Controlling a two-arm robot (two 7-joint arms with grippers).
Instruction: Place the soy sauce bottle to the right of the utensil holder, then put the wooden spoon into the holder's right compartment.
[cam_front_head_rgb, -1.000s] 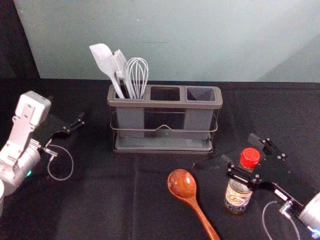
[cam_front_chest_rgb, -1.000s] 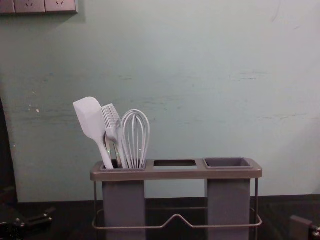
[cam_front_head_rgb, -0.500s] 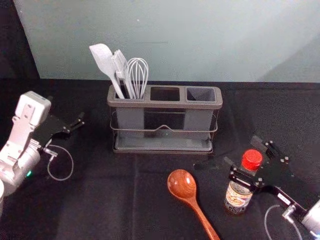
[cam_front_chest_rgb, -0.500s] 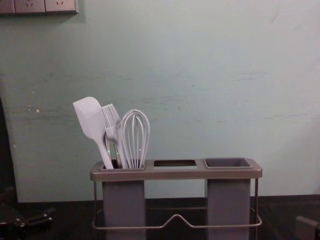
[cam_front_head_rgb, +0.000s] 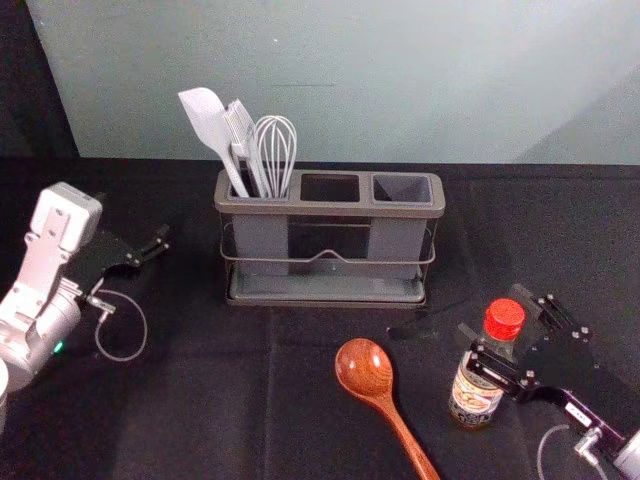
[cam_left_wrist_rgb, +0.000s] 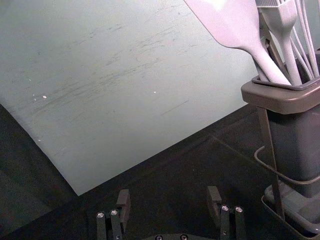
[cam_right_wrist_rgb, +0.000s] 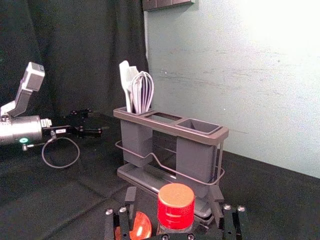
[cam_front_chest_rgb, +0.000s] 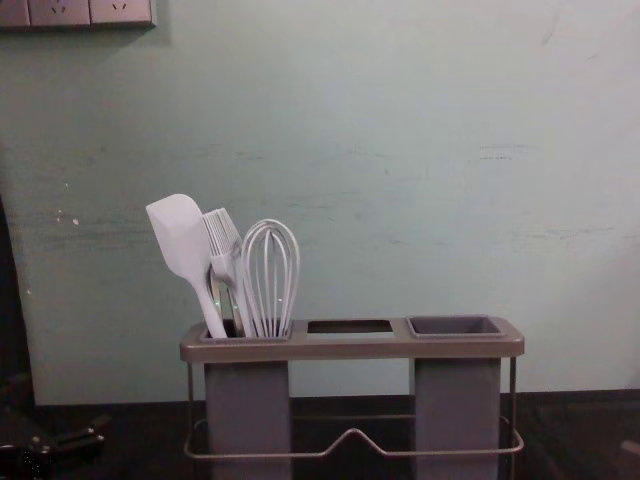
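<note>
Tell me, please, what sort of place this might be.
Probably a robotics lab's mock kitchen: robot arms reach in from both sides over a black cloth set with a utensil holder and wooden spoon.

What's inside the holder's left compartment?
A spatula, a brush and a whisk, heads up, with something metallic among them. The compartment's walls hide their lower ends, so I cannot see the bottom.

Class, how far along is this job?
Still under way: the bottle stands right of the holder, though nearer the front. In hand: the right pincer is open around it. Remaining: the spoon, on the cloth, needs the right compartment. The left pincer waits far left.
</note>
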